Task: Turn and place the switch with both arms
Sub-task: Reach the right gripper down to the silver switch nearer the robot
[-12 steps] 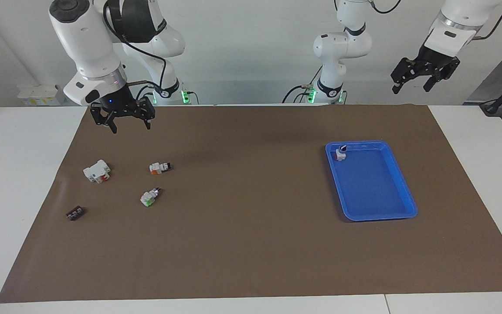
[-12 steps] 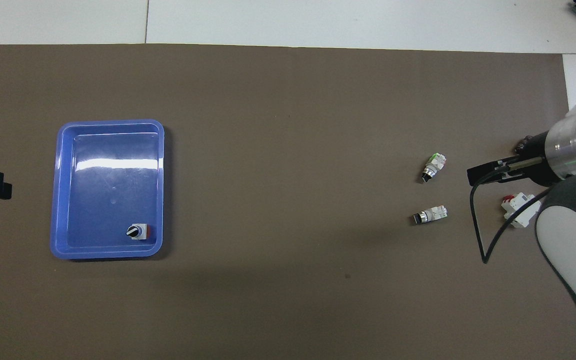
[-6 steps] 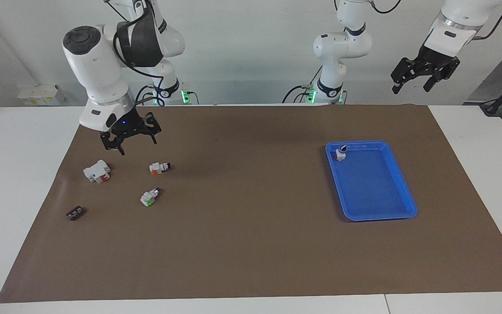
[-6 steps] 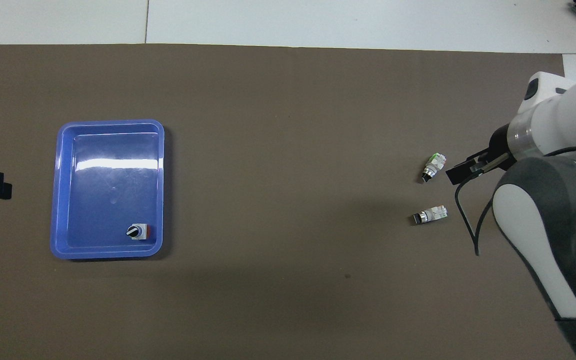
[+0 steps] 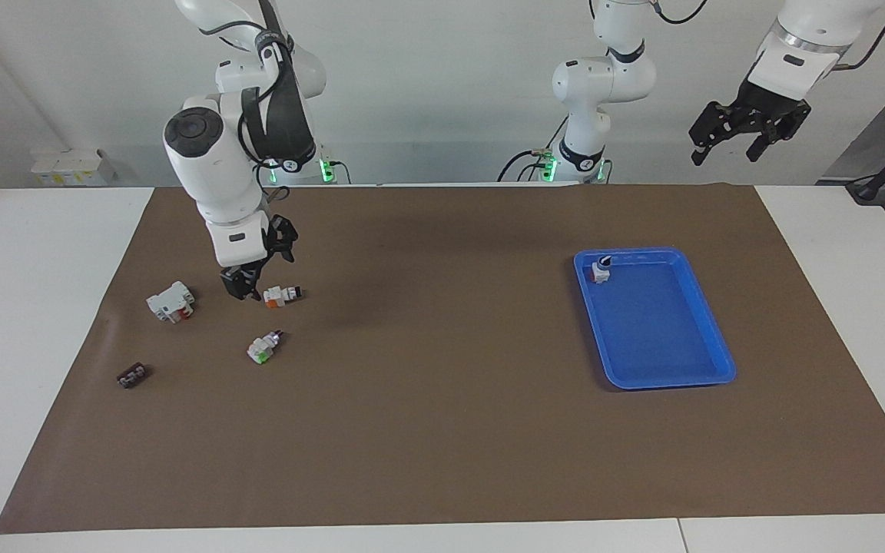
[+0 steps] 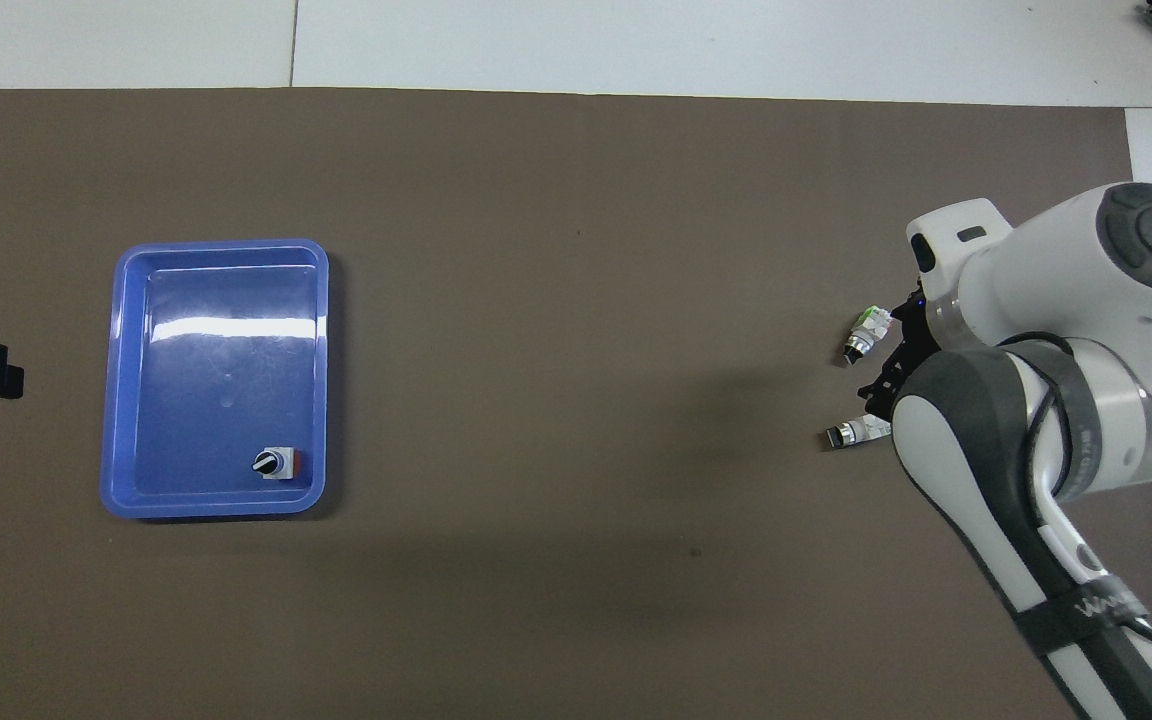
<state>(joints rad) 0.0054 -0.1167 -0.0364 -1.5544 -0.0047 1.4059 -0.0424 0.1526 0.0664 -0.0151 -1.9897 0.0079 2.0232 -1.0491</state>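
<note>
The switch (image 5: pixel 281 295) lies on its side on the brown mat (image 5: pixel 442 430), orange block toward the right arm's end of the table; in the overhead view the switch (image 6: pixel 851 433) is partly covered by the right arm. My right gripper (image 5: pixel 262 265) is open and pointing straight down, still well above the switch. In the overhead view only black parts of the right gripper (image 6: pixel 891 370) show. My left gripper (image 5: pixel 725 153) is open and waits high at the left arm's end.
A blue tray (image 5: pixel 719 361) toward the left arm's end holds a similar knobbed switch (image 5: pixel 601 270) in its corner nearest the robots. A green-block switch (image 5: pixel 263 347), a larger white block with red (image 5: pixel 171 301) and a small black part (image 5: pixel 133 375) lie around the right gripper.
My right arm has swung forward and down, turning its gripper, from higher up to still well above the switch. The left arm has not moved.
</note>
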